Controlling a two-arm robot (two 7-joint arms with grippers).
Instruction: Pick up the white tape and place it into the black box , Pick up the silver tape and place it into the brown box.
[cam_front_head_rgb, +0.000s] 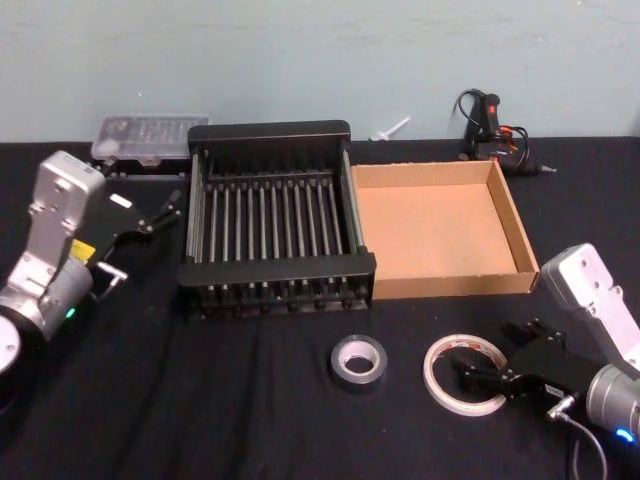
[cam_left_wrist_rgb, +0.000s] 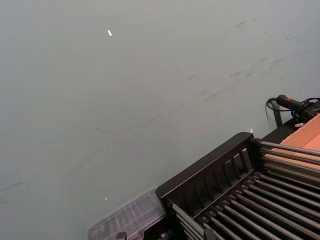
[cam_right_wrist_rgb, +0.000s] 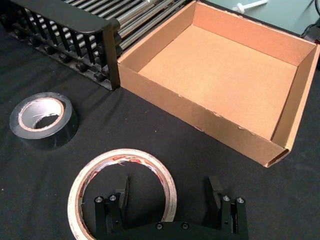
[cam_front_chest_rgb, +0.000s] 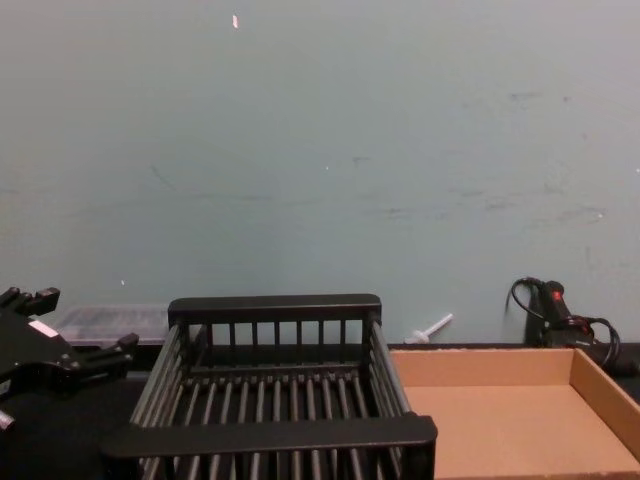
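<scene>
White tape lying flat on the black cloth, lower right of the head frame, in front of the brown box. Large thin whitish ring, red-and-white print on the inner core. Judged light, stiff enough across the band, likely to flex if squeezed across the full ring; best taken by pinching one wall.

Left to right:
- Left gripper raised at far left beside the black box, idle, fingers parted.
- Black box empty, slatted floor bare.
- Silver tape flat at lower centre; small thick roll, pale core, judged heavier and rigid.
- Right gripper low over the white tape, spread wide, one finger inside the ring, one outside, nothing held.
</scene>
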